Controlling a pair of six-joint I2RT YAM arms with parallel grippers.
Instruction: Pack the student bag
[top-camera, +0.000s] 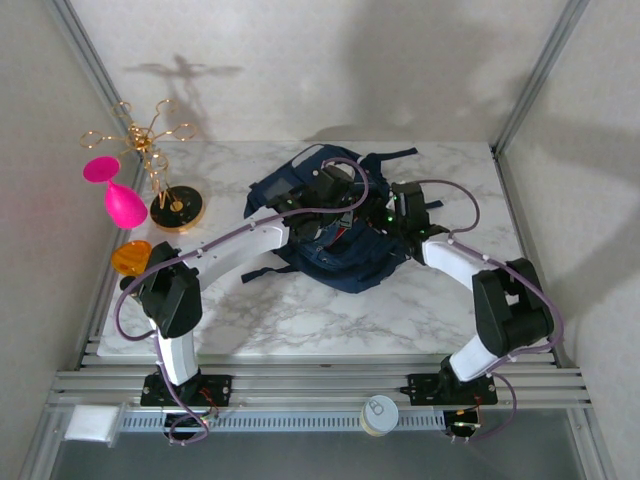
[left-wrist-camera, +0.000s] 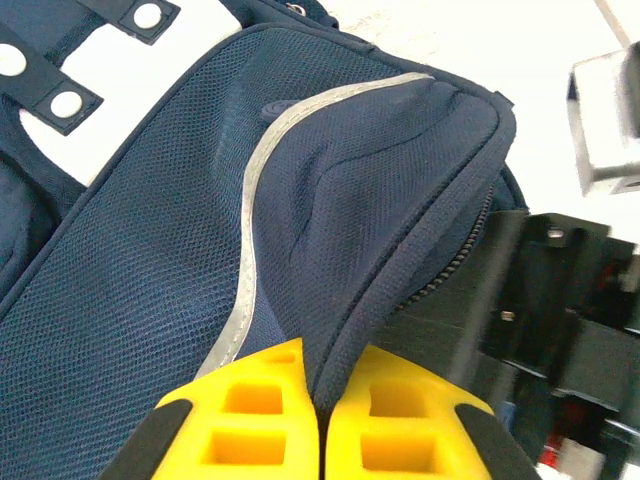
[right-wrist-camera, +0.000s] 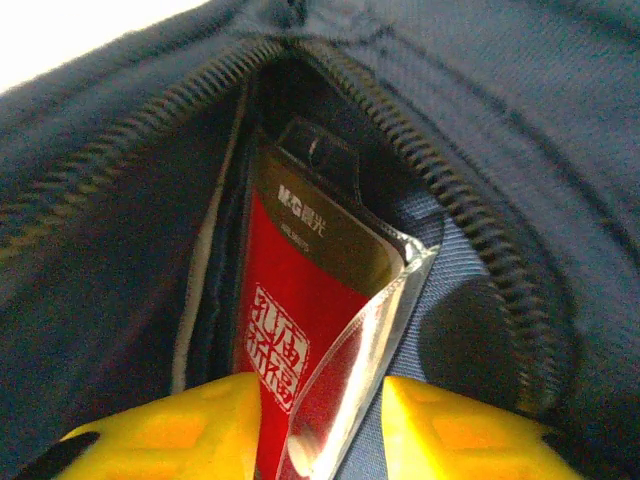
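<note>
Where white walls (top-camera: 300, 60) enclose the marble table (top-camera: 330, 320), the student bag (top-camera: 350, 268) lies at the centre of the top view. The left wrist view shows the left gripper (left-wrist-camera: 320, 378) pinching a fold of its fabric. In the right wrist view the right gripper (right-wrist-camera: 322, 400) has its fingers on both sides of a red packet (right-wrist-camera: 300, 300) inside the open zip; I cannot tell if they press it.

One student bag (top-camera: 352, 268), one red packet (right-wrist-camera: 290, 320), one gold stand (top-camera: 178, 212), perhaps one tin (top-camera: 379, 414)
</note>
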